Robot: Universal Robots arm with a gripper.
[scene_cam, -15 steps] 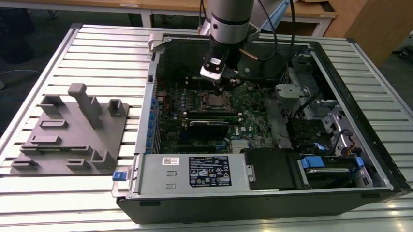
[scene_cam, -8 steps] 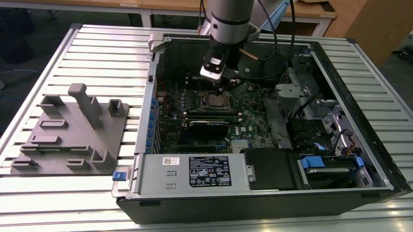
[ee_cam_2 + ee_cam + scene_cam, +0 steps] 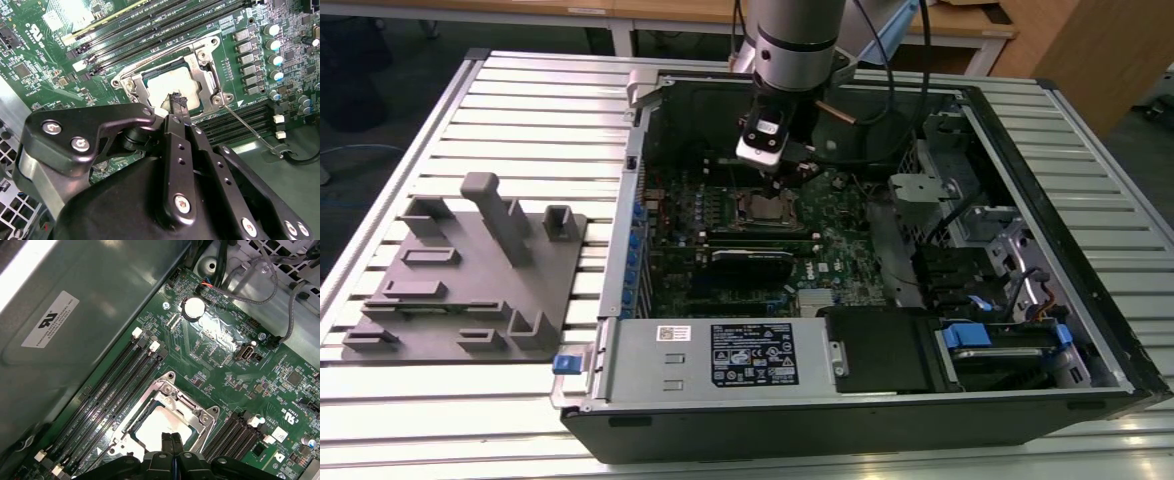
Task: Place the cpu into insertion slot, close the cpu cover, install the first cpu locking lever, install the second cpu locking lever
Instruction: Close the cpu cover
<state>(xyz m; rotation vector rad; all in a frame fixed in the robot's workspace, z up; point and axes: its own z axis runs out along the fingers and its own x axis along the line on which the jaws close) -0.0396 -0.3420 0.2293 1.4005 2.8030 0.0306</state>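
The cpu (image 3: 165, 86) shows its silver-grey top inside the insertion slot (image 3: 767, 208) on the green board. The cpu cover (image 3: 210, 75), a silver frame, lies down around it; in the first wrist view the cpu (image 3: 159, 422) shows through the cover (image 3: 196, 416) window. A thin wire locking lever (image 3: 250, 131) sticks out sideways from the socket corner, unlatched. My gripper (image 3: 177, 101) hovers just over the cpu's edge with its fingers shut together and nothing between them. It also appears in the first wrist view (image 3: 171, 436) and the exterior view (image 3: 781, 172).
Long black memory slots (image 3: 107, 395) flank the socket. The case's metal walls (image 3: 630, 200) surround the board, with drive bays and cables (image 3: 961, 230) on the exterior view's right. A grey fixture (image 3: 467, 270) stands on the slatted table at the exterior view's left.
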